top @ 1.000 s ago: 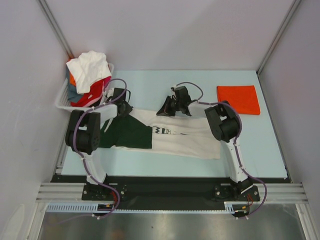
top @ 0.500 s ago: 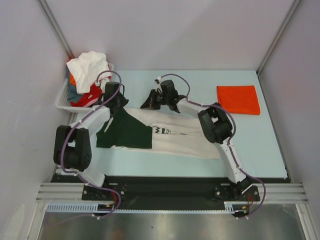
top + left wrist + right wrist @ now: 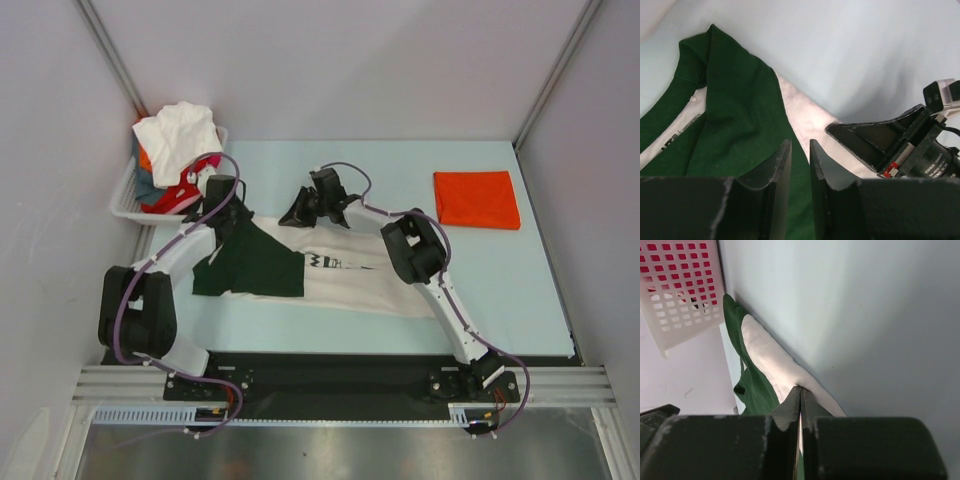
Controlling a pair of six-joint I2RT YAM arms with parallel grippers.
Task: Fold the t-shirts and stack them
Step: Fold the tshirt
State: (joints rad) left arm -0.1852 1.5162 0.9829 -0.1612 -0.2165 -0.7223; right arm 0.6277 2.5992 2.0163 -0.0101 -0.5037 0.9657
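- The cream t-shirt [image 3: 350, 285] lay folded in half across the middle of the table [image 3: 520, 290], with its small dark print facing up and its dark green part [image 3: 250, 265] at the left end.
- During the last second both arms had travelled to the left along the far edge of this shirt. The right gripper [image 3: 800, 389] had gone from above the print to a place nearer the green part. The left gripper [image 3: 799, 144] had gone a little toward the basket [image 3: 122, 205], and the left elbow had dropped back to the near-left.
- The shirt itself had hardly shifted in that time, so I judged that it was not being dragged.
- The left gripper hung over the green cloth with its fingers only narrowly apart, and I saw no cloth caught between them.
- The right gripper was closed, with its tips together at the cream far edge. Whether a bit of cloth was pinched there could not be told.
- The orange-red t-shirt [image 3: 477, 198] lay already folded at the far right, well apart from the cream one.
- More shirts waited in the basket at the far left, with a white t-shirt [image 3: 178, 135] on top.
- The arms seemed to be taking new places on the far edge for a fold. The cream shirt was only folded in half lengthwise so far, and nothing lay on the orange-red one.
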